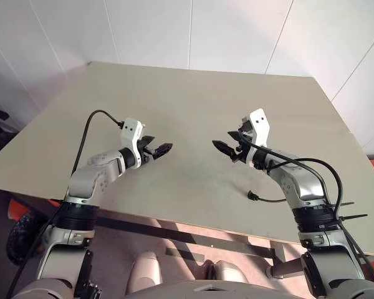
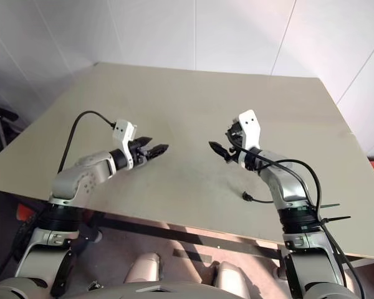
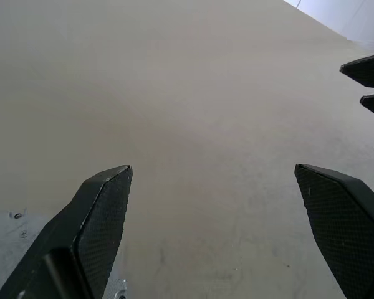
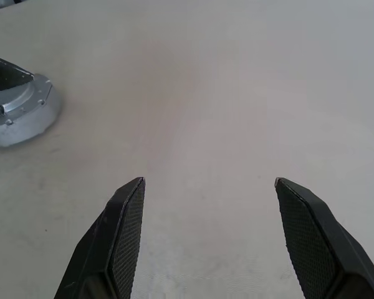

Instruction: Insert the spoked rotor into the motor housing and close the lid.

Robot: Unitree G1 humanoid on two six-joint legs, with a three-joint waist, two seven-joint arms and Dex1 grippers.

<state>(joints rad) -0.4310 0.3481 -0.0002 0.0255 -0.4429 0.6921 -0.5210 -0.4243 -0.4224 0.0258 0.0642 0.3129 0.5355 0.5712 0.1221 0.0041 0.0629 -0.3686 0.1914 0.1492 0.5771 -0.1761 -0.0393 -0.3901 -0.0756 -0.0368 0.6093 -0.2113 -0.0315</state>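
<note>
The spoked rotor and the lid are out of view, but the motor housing is on the table by my left gripper. My left gripper [image 1: 159,148] hovers over the beige table [image 1: 193,99] left of centre, open, with nothing between its fingers [image 3: 106,205]. Facing it from the right, my right gripper [image 1: 225,142] is also open and empty, and its fingers [image 4: 128,218] stand wide apart over bare tabletop. The two grippers point toward each other with a gap between them. In the left wrist view the right gripper's black fingertips [image 3: 369,70] show across that gap.
A black cable [image 1: 280,165] loops from my right arm, and its plug end [image 1: 252,196] hangs near the table's front edge. The grey metal motor housing with screws [image 4: 22,112] appears in the right wrist view. White walls stand behind the table.
</note>
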